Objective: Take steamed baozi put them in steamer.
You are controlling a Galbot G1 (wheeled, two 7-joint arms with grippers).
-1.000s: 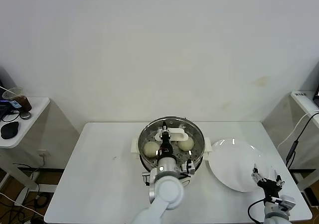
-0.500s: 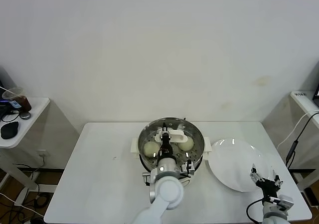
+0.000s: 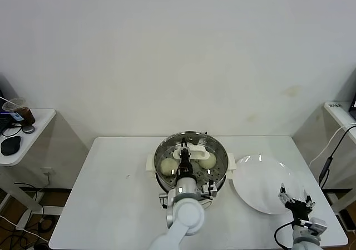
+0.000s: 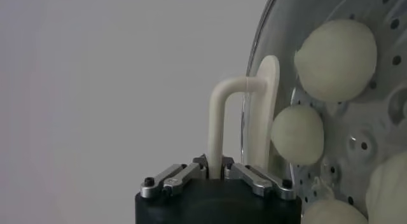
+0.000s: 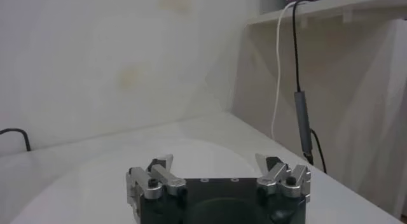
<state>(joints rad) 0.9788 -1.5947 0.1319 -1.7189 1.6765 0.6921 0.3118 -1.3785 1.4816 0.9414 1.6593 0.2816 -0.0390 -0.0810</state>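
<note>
The steamer (image 3: 218, 150) stands mid-table, a shiny steel pot on a cream base. Two steamed baozi (image 3: 168, 165) (image 3: 208, 160) show inside it from the head view. The left wrist view shows several baozi (image 4: 336, 58) on the perforated tray, seen through the round glass lid (image 4: 255, 72). My left gripper (image 3: 185, 161) (image 4: 216, 170) reaches over the pot's near rim, shut on the lid's white handle (image 4: 217, 123). My right gripper (image 3: 295, 196) (image 5: 219, 163) is open and empty at the front right, beside the white plate (image 3: 258, 183).
The plate holds nothing. A side table (image 3: 33, 129) with a cup and dark items stands far left. A shelf with a hanging cable (image 3: 328, 158) is at the far right. Bare white tabletop (image 3: 117, 200) stretches left of the pot.
The right gripper has drifted slightly to the left. The left gripper stays on the lid handle, with hardly any shift.
</note>
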